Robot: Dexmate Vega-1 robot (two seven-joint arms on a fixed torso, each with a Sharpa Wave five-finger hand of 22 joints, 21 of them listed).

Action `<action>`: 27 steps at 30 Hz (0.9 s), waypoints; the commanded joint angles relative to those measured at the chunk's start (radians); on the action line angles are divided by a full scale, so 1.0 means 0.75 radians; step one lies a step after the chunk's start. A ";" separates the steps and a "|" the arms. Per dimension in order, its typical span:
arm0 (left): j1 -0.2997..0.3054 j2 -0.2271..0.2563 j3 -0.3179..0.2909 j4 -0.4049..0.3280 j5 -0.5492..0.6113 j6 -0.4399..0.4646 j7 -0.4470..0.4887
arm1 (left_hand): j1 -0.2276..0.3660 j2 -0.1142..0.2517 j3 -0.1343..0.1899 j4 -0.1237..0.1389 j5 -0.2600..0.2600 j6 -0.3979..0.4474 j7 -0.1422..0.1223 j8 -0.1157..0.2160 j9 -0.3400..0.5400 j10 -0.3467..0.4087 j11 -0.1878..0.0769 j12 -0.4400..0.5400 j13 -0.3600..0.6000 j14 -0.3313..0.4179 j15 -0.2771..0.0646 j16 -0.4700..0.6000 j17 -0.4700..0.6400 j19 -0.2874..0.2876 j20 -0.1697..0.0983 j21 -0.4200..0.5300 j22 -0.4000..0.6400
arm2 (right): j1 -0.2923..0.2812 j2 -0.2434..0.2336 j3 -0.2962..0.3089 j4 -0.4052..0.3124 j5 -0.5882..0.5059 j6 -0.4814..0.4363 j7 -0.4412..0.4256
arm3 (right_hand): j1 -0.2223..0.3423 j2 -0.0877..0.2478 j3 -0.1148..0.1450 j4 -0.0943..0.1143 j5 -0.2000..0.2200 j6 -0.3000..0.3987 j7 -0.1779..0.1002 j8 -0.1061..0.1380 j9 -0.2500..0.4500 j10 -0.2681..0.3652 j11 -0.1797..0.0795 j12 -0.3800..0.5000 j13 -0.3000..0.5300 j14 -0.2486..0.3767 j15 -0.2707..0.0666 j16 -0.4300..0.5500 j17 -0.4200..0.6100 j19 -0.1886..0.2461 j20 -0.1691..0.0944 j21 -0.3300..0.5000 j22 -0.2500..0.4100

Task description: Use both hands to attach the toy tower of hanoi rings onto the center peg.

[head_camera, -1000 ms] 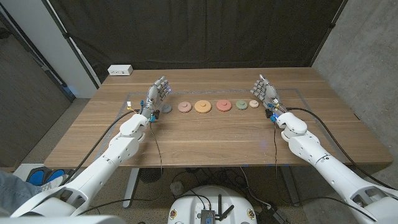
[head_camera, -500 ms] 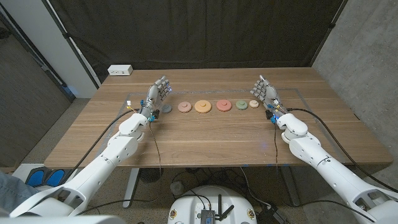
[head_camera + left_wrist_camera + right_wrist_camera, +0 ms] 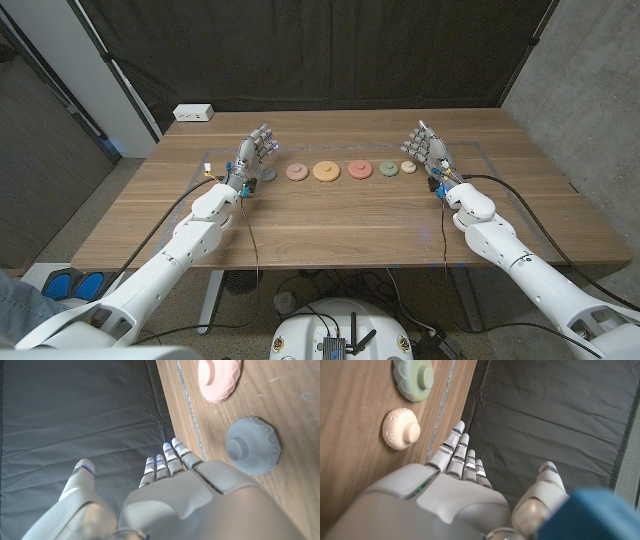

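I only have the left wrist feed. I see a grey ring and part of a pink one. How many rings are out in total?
Observer: Six in one row: grey ring, pink ring, orange ring, red ring, green ring, cream ring.
Operator: Right hand holding anything?
Observer: No. The right hand is open, beside the cream ring, apart from it.
Operator: Left hand?
Observer: The left hand is open too, next to the grey ring.

The left wrist view's edge cuts off the pink ring (image 3: 220,377).
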 commanded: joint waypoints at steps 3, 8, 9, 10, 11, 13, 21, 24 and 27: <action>0.014 0.020 0.002 -0.013 0.015 -0.001 -0.001 | -0.007 0.013 0.005 0.003 0.008 0.002 -0.013 0.005 0.003 0.034 0.002 0.010 0.003 0.102 0.003 0.025 0.011 0.068 0.016 0.024 0.011 | 0.013 0.008 -0.015 0.005 -0.031 0.005 -0.017 | 0.006 0.010 0.002 -0.011 0.007 0.017 -0.011 0.011 0.005 0.036 -0.029 0.016 -0.008 0.132 -0.020 0.057 0.022 0.090 0.005 0.031 0.007; 0.024 0.014 -0.004 -0.020 0.015 -0.009 0.018 | -0.020 0.017 0.006 0.008 0.008 0.004 -0.011 0.006 0.003 0.058 0.005 0.015 0.003 0.209 0.000 0.045 0.018 0.152 0.013 0.055 0.019 | 0.016 0.006 -0.018 0.001 -0.038 -0.003 -0.023 | 0.005 0.013 -0.001 -0.012 0.007 0.039 -0.020 0.016 0.006 0.062 -0.056 0.025 -0.010 0.225 -0.030 0.098 0.043 0.165 -0.006 0.058 0.011; 0.026 0.014 -0.004 -0.021 0.015 -0.010 0.019 | -0.023 0.019 0.006 0.009 0.008 0.008 -0.011 0.007 0.003 0.062 0.006 0.016 0.003 0.229 -0.004 0.049 0.020 0.168 0.016 0.061 0.021 | 0.017 0.005 -0.019 0.001 -0.037 -0.006 -0.023 | 0.005 0.013 -0.001 -0.012 0.007 0.041 -0.021 0.017 0.006 0.063 -0.055 0.026 -0.010 0.237 -0.029 0.103 0.046 0.170 -0.005 0.060 0.012; 0.028 0.013 -0.005 -0.022 0.016 -0.011 0.023 | -0.025 0.020 0.006 0.010 0.008 0.009 -0.011 0.008 0.003 0.069 0.004 0.018 0.003 0.243 -0.005 0.052 0.021 0.177 0.018 0.065 0.023 | 0.019 0.003 -0.020 0.002 -0.036 -0.008 -0.015 | 0.005 0.014 -0.001 -0.012 0.007 0.042 -0.022 0.017 0.006 0.067 -0.055 0.028 -0.009 0.248 -0.030 0.108 0.048 0.176 -0.004 0.063 0.012; 0.030 0.012 -0.005 -0.024 0.019 -0.013 0.030 | -0.028 0.021 0.006 0.011 0.008 0.011 -0.011 0.008 0.003 0.076 0.003 0.020 0.003 0.270 -0.013 0.059 0.024 0.188 0.018 0.069 0.024 | 0.023 0.002 -0.022 0.009 -0.029 -0.006 0.005 | 0.004 0.015 -0.001 -0.011 0.007 0.047 -0.033 0.018 0.006 0.068 -0.059 0.029 -0.008 0.258 -0.026 0.114 0.054 0.189 -0.003 0.069 0.014; 0.037 0.005 -0.007 -0.029 0.024 -0.021 0.048 | -0.033 0.022 0.007 0.012 0.008 0.015 -0.010 0.009 0.003 0.083 0.000 0.021 0.003 0.307 -0.017 0.069 0.028 0.213 0.020 0.080 0.028 | 0.032 0.002 -0.025 0.025 -0.023 0.002 0.032 | 0.003 0.020 -0.001 -0.009 0.007 0.055 -0.061 0.020 0.007 0.069 -0.067 0.031 -0.005 0.283 -0.022 0.128 0.065 0.202 0.002 0.076 0.018; 0.053 -0.006 -0.011 -0.042 0.044 -0.038 0.095 | -0.051 0.037 0.008 0.020 0.008 0.048 -0.009 0.018 0.003 0.121 -0.009 0.027 0.004 0.461 -0.037 0.120 0.053 0.304 0.041 0.129 0.049 | 0.039 -0.003 -0.033 0.026 -0.044 -0.009 0.018 | 0.001 0.032 -0.003 -0.008 0.006 0.108 -0.095 0.034 0.011 0.102 -0.080 0.052 0.010 0.396 -0.055 0.197 0.128 0.272 -0.004 0.124 0.043; 0.058 -0.008 -0.012 -0.047 0.050 -0.042 0.109 | -0.051 0.052 0.006 0.020 0.009 0.062 -0.008 0.020 0.004 0.130 -0.014 0.028 0.005 0.490 -0.048 0.138 0.072 0.347 0.026 0.156 0.064 | 0.039 0.000 -0.033 0.032 -0.044 -0.005 0.016 | 0.000 0.034 -0.004 -0.008 0.006 0.120 -0.089 0.037 0.012 0.114 -0.086 0.059 0.014 0.412 -0.062 0.213 0.148 0.286 -0.009 0.139 0.054; 0.061 -0.008 -0.013 -0.050 0.051 -0.039 0.117 | -0.048 0.059 0.002 0.017 0.009 0.074 -0.004 0.022 0.004 0.139 -0.016 0.028 0.006 0.532 -0.057 0.165 0.092 0.373 0.017 0.178 0.080 | 0.041 -0.002 -0.035 0.039 -0.044 -0.002 0.027 | 0.004 0.040 -0.003 -0.010 0.007 0.135 -0.093 0.039 0.012 0.121 -0.097 0.062 0.020 0.443 -0.080 0.245 0.182 0.284 -0.010 0.155 0.073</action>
